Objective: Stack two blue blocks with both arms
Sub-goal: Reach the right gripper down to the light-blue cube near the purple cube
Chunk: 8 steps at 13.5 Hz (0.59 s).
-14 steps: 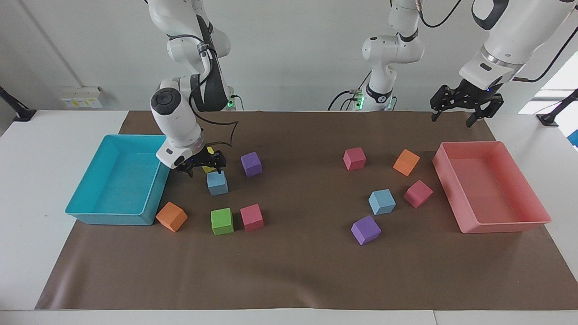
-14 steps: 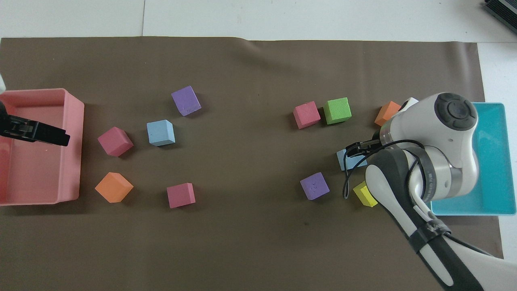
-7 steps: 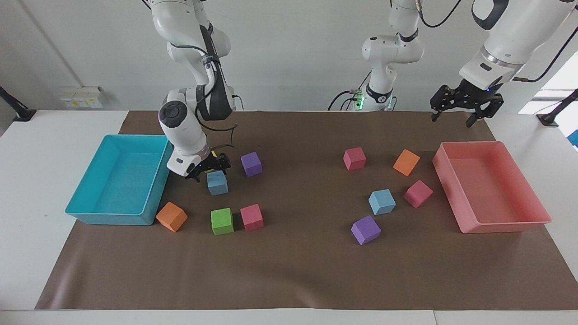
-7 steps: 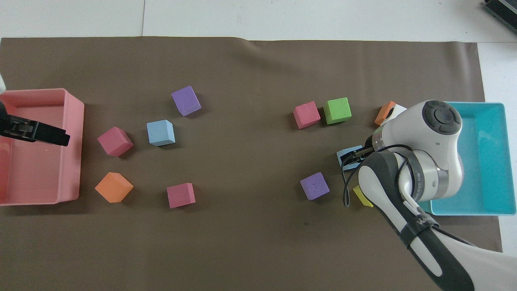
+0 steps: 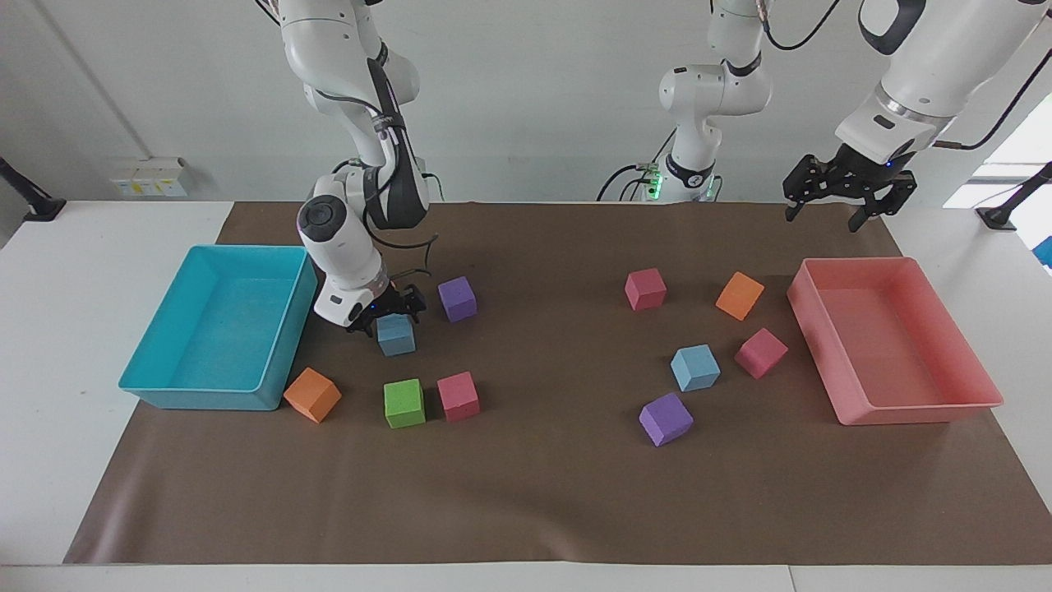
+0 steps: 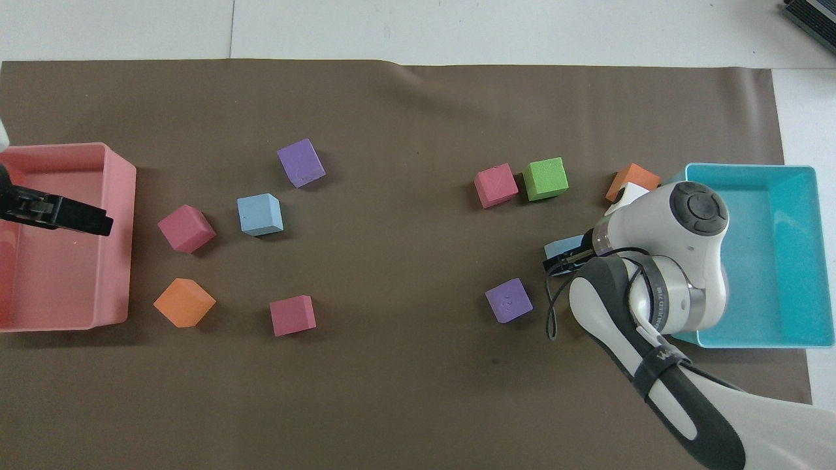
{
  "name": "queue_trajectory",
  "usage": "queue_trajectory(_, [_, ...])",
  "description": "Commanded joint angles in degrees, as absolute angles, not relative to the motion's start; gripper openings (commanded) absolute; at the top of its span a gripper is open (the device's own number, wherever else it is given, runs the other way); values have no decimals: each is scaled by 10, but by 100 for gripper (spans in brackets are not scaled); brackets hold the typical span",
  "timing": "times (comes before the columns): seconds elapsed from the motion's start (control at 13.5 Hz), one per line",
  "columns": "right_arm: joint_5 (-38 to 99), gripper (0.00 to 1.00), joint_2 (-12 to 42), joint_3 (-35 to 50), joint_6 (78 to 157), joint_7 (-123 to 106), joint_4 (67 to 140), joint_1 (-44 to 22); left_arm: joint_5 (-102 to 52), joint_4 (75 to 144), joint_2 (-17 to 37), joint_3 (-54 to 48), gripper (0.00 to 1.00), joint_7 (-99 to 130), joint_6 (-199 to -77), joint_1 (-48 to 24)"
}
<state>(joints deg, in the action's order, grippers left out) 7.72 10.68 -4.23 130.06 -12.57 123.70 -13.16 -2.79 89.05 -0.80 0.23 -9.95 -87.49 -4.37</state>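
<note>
Right gripper [image 5: 385,315] lowered onto blue block [image 5: 396,335] | teal tray [image 5: 215,386]

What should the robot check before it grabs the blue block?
1. right claw open: ok.
2. right claw right over the blue block: ok.
3. claw low enough to pinch the block's sides: cannot tell.
4. purple cube apart from the claw: ok.
5. second blue block bare on top, ready for stacking: ok.
6. left claw open, waiting over the pink tray: ok.
</note>
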Motion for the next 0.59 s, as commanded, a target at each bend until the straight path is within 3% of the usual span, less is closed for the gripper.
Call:
queue_trajectory(0.0, [91,100,108,-43,1317,-146,1247,-133,-34,901,-19,2,100,-105,-875,-40])
queue_trajectory(0.3, [90,100,112,-43,1328,-146,1250,-133,-34,901,-19,1,100,-105,-875,-40])
queue_trajectory(0.37, [90,96,118,-43,1330,-146,1251,-133,-34,901,-19,2,100,-105,-875,-40])
queue_trajectory(0.44, [90,81,120,-43,1333,-145,1251,-133,-34,901,-19,1,100,-105,-875,-40])
queue_trajectory(0.52, [90,59,121,-43,1335,-147,1251,-133,-34,901,-19,1,100,-105,-875,-40])
